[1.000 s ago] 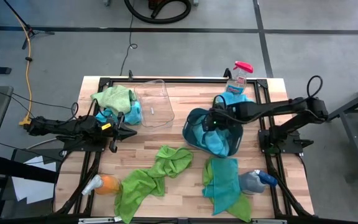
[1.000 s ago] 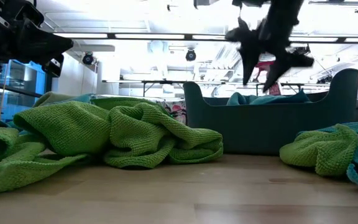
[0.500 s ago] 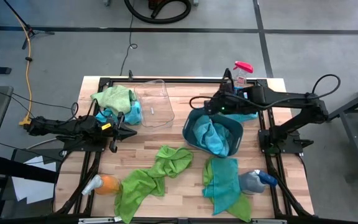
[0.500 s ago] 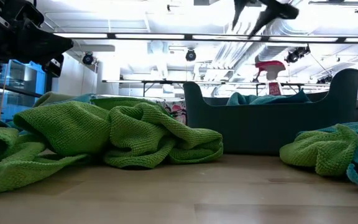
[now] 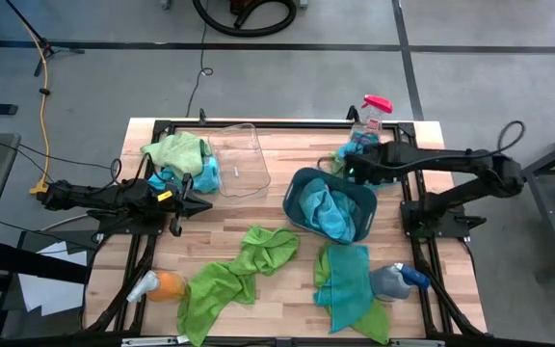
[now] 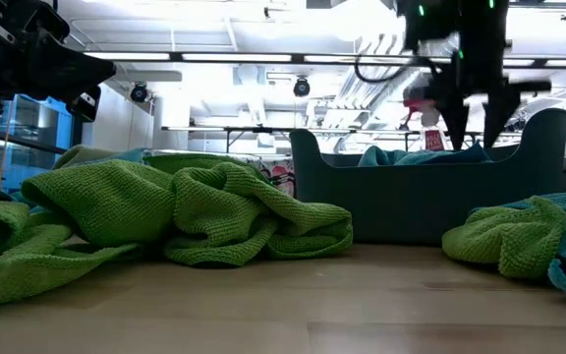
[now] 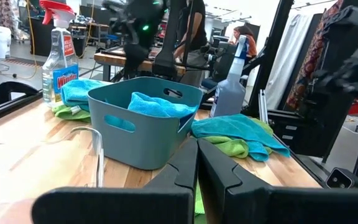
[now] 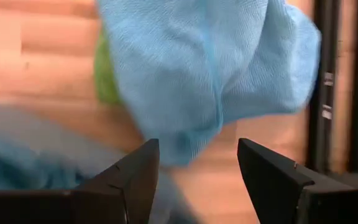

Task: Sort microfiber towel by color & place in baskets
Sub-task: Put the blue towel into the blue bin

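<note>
My right gripper (image 5: 347, 170), fingers spread wide and empty, hovers at far rim of opaque teal plastic basket (image 5: 297, 185); crumpled blue microfiber towel (image 8: 210, 62) lies directly beneath jaws. Left gripper (image 5: 203, 203) closed, far off.

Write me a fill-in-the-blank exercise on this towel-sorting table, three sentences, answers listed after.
1. The towel lying inside the teal basket is ____ in colour.
2. The clear basket holds ____ towels.
3. The right gripper, fingers open, hangs over a blue towel beside the spray bottle with the ____ trigger top, while the left gripper waits by the clear basket.

Missing words: blue; no; red
</note>
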Available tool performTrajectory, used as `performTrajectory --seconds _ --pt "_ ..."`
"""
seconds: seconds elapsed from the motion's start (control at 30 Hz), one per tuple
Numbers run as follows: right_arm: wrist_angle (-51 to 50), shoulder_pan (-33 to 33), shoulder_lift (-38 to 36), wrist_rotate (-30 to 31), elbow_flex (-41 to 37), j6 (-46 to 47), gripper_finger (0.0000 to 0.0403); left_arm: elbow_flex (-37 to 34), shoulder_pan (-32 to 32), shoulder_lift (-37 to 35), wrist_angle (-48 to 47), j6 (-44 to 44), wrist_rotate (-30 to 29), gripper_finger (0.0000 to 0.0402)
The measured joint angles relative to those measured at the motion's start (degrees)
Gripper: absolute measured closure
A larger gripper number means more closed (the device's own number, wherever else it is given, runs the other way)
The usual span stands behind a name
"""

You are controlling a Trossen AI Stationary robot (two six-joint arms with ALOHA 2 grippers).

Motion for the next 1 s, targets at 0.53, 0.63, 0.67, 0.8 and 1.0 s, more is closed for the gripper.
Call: performTrajectory --seconds 0.53,0.63,0.67,0.8,1.0 --pt "23.2 -26.8 -5.2 -7.1 -13.8 -16.4 0.0188 0.0 0.0 0.0 0.0 0.0 0.0 0.0401" --pt "22.6 -28.3 -4.5 -7.1 -13.8 -18.9 0.0188 0.0 0.0 0.0 0.0 0.0 0.0 0.0401" --pt "22.6 -28.6 -4.3 -7.1 -13.8 -19.5 0.0188 0.0 0.0 0.0 0.0 0.0 0.0 0.0401" --pt "22.7 -29.5 -3.4 -6.9 -13.8 -21.1 0.0188 0.0 0.0 0.0 0.0 0.0 0.0 0.0401" --pt "24.1 -29.9 -0.1 -8.8 -13.8 -22.8 0.0188 0.0 0.0 0.0 0.0 0.0 0.0 0.0401"
